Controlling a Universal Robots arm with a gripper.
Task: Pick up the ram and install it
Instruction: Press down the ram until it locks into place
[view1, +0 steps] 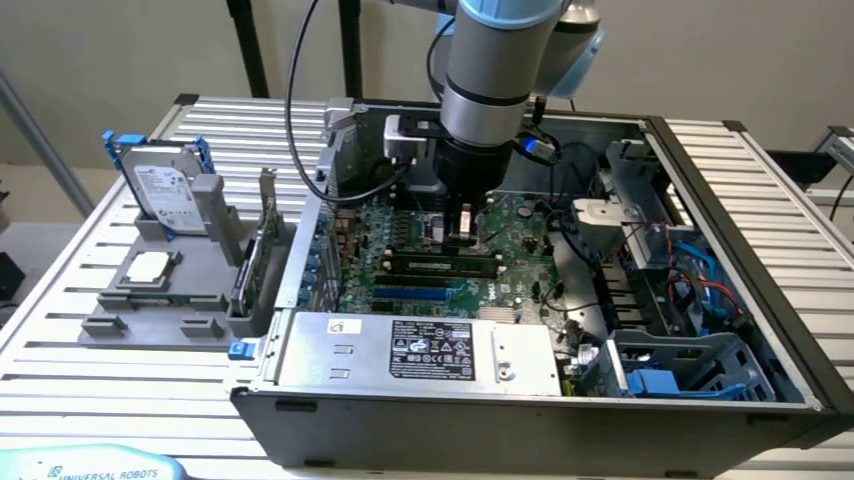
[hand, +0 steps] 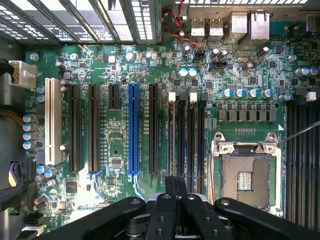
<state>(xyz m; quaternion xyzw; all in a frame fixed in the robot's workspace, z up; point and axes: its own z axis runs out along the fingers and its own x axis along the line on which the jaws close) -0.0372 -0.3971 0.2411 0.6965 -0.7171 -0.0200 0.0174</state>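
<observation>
**Hand closed low over the motherboard, ram lying along the slots beside it**

The arm reaches down into the open computer case (view1: 747, 400), which lies on the slatted table (view1: 54, 330). The hand (view1: 463, 228) hangs close above the motherboard (view1: 514, 225), near the board's middle. In the wrist view the hand (hand: 175, 184) is closed, its two dark fingertips (hand: 169, 186) drawn together with only a thin line between them. I cannot tell whether anything thin is pinched there.

The ram (view1: 441, 265) shows in the exterior view as a long, narrow stick with a pale label. It lies lengthwise along the board just beside the hand, on the side nearer the power supply (view1: 420, 350). A blue slot (view1: 420, 292) runs parallel to it, closer still to the power supply. Whether the ram is fully seated cannot be made out.

The wrist view looks down on the blue slot (hand: 132, 130), black slots on either side of it, and the open processor socket (hand: 245, 175).

Outside the case, toward the exterior view's left, a grey holder (view1: 160, 320) carries a hard drive (view1: 167, 195), a square silver chip (view1: 150, 265) and an upright green card (view1: 254, 260).
</observation>
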